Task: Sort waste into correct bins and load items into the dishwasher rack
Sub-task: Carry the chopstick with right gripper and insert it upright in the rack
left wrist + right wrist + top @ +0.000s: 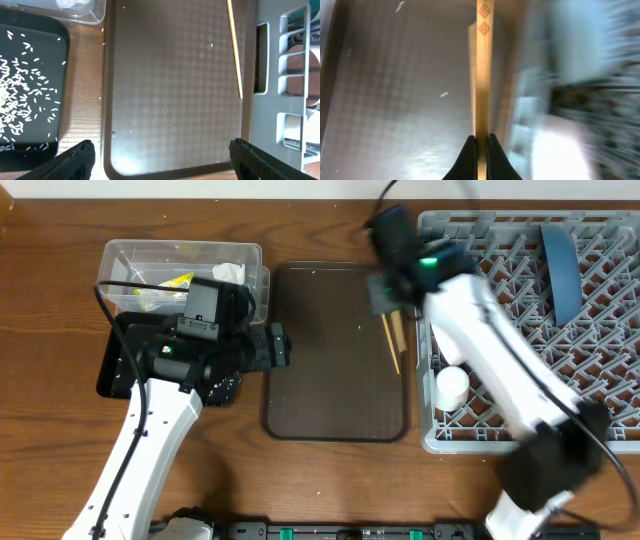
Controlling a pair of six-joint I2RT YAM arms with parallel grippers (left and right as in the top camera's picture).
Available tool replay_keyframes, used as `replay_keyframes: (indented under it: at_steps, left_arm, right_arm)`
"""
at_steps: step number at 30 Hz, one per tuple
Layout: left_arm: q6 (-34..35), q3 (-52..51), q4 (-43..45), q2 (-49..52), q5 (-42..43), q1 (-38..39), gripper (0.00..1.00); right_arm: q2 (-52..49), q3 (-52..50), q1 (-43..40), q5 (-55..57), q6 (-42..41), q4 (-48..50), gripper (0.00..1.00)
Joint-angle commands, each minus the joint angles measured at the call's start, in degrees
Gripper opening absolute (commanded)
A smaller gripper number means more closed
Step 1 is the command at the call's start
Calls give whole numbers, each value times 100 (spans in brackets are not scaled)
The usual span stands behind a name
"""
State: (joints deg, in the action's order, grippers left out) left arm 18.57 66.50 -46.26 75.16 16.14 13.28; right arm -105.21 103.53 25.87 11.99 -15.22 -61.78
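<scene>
My right gripper [483, 146] is shut on a wooden chopstick [484, 70] above the right side of the brown serving tray [330, 370]. Overhead, the other chopstick lies by the grey rack [520, 320], just below my right gripper [386, 298]. The rack holds the dark blue plate [560, 270] and the white cup [451, 386]. My left gripper [162, 162] is open and empty over the brown tray's left edge. The black tray [55, 75] holds loose rice [20, 100]. The clear box [255, 280] holds the yellow wrapper [178, 281] and white tissue [230, 272]. No bowls show.
The brown serving tray [175, 90] carries a few stray rice grains. The rack wall [270, 100] stands right against its right edge. My left arm covers most of the black tray [108, 370] overhead. The right wrist view is motion-blurred on the rack side.
</scene>
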Motion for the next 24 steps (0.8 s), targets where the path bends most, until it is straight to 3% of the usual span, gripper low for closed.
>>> replay_keyframes:
  at_steps: [1,12,24]
  left_arm:
    - [-50,122,-15,-26,-37,-20,88]
    - [-50,122,-15,-26,-39,-20,88]
    - [-50,122,-15,-26,-37,-20,88]
  right_arm:
    - [199,31,-437,890,247,-186,1]
    - [-208,-63,-1742,905,940,-55,1]
    - [-1147,-63,-1982,1073,1464,448,1]
